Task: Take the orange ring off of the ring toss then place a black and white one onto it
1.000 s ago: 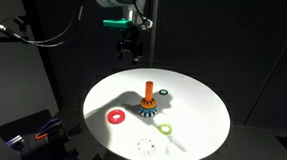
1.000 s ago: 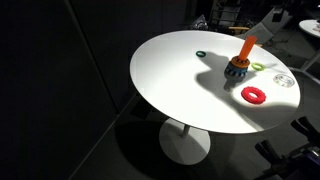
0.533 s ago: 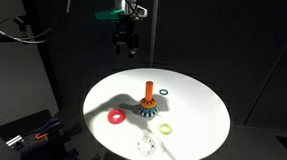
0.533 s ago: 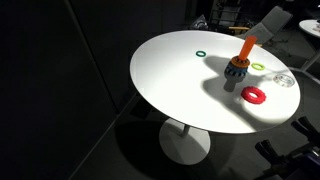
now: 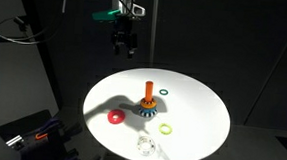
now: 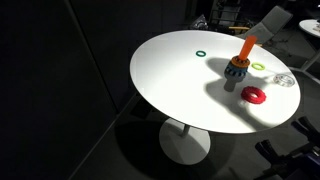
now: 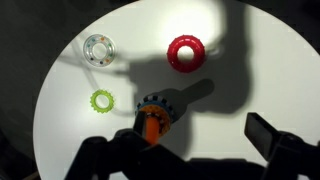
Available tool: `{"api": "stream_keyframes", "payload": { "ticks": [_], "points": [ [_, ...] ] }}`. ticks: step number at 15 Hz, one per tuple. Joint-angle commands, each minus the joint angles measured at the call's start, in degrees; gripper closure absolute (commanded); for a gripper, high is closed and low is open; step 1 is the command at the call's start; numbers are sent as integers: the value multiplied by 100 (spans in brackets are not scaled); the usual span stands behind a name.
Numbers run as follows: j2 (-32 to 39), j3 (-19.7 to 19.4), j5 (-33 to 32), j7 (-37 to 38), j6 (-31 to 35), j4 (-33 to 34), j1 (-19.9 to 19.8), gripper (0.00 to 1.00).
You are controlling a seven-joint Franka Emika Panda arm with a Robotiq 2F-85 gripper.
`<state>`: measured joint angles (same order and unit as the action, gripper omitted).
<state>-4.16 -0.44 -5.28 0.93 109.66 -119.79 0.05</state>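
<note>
Nearest lies a clear ring (image 5: pixel 146 143), then the red ring (image 5: pixel 114 115) flat on the counter (image 5: pixel 202 114), apart from the ring toss (image 5: pixel 148 91). The black and white one (image 7: pixel 158 103) seems to circle its foot already, though small. Beyond, high up, the claw (image 5: pixel 123 44) hangs wide and empty; it should lift clear without brushing the peg.
</note>
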Motion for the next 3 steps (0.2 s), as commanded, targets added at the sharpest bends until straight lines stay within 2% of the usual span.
{"api": "stream_keyframes", "payload": {
  "ticks": [1, 3],
  "points": [
    [7, 13, 2, 0, -9, 8, -12, 0],
    [6, 13, 2, 0, -9, 8, -12, 0]
  ]
}}
